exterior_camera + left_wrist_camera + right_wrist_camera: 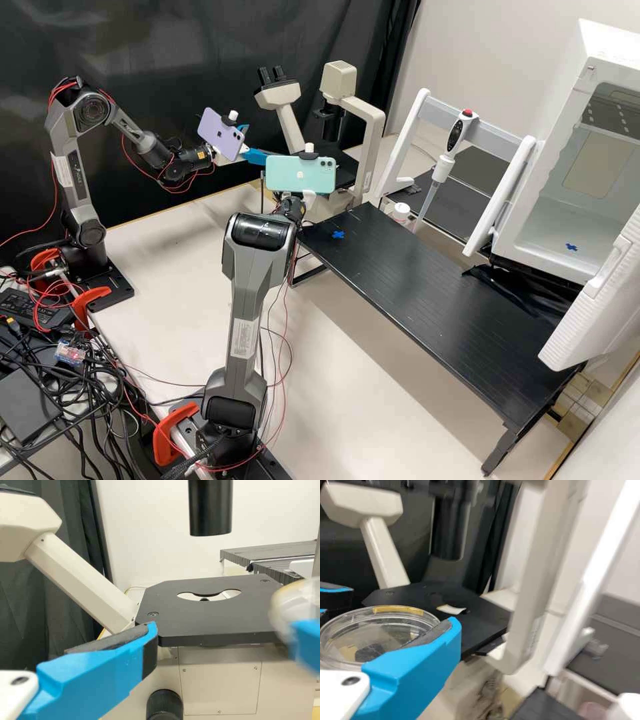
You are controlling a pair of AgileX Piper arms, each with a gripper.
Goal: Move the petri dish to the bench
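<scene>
R pincer (309, 199) is up in the air just off 12 o'clock of the high view's ctr, behind the mint phone (300, 175), clamped on the petri dish (375, 630), dark pad (427, 632) vs. its rim; dish is held approx. level, near the black stage (220, 622) of the microscope (373, 133). L pincer (257, 142), at 11 o'clock w/ the purple phone (220, 135) on its wrist, is apart, nothing btwn its blue fingers (255, 157). Microscope's at 12. Black tabletop (453, 287) runs from ctr out to 4 o'clock, w/ a blue mark (339, 234) near its 11 o'clock corner. Pipette (440, 170) stands at 2; white chamber (547, 233), door (593, 313) open, at 3.
</scene>
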